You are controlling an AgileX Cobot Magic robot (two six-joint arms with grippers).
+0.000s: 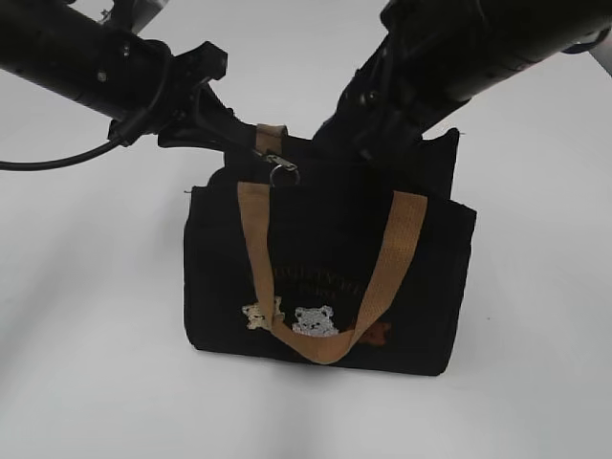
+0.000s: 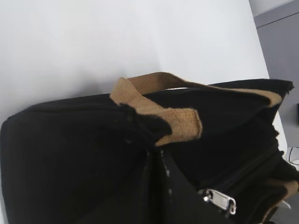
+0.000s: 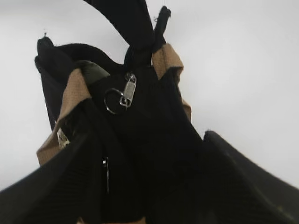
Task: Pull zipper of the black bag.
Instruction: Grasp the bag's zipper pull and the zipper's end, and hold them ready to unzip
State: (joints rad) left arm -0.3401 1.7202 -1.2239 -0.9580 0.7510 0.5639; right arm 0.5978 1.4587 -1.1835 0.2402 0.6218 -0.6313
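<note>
Exterior: black bag (image 1: 325, 277) mid-table, bears in front.
Left wrist: zipper (image 2: 219, 199), handle (image 2: 159, 116); pincer's state unclear.
Right wrist: pull's ring (image 3: 112, 100); pincer's state unclear.

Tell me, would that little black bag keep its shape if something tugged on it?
Probably not. The black bag looks like soft fabric; its top edge already sags and bunches where the arms press in. The tan handle hangs limp, so it is likely floppy. The bag would probably slide or lift.

Both arms (image 1: 67, 57) matte black, tubular; black cable (image 1: 57, 158) loops off left arm.
</note>
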